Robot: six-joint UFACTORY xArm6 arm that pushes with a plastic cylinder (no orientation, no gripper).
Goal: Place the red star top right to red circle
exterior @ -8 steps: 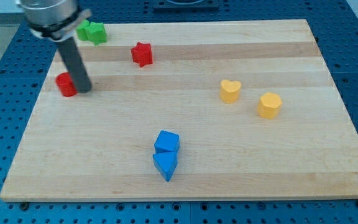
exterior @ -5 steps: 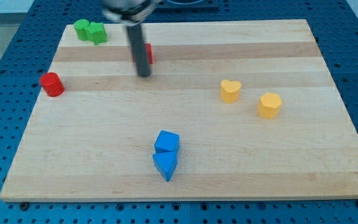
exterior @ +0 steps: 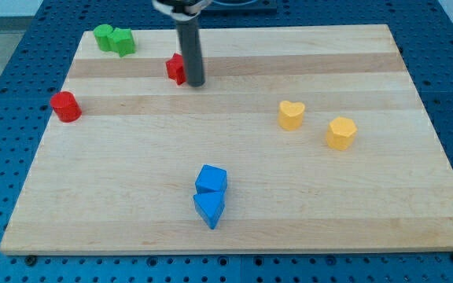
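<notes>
The red star (exterior: 176,69) lies near the board's top, partly hidden by my rod. My tip (exterior: 195,82) rests on the board right against the star's right side. The red circle, a short red cylinder (exterior: 65,106), stands near the board's left edge, well to the left of and below the star.
Two green blocks (exterior: 114,39) sit together at the top left corner. A yellow heart (exterior: 291,115) and a yellow hexagon-like block (exterior: 340,133) lie at the right. A blue cube (exterior: 211,180) and a blue triangle (exterior: 209,209) touch at the bottom centre. The wooden board (exterior: 368,220) rests on blue pegboard.
My tip left the red cylinder's right side, having pushed it a little left, then crossed to the red star and now sits at the star's right side.
</notes>
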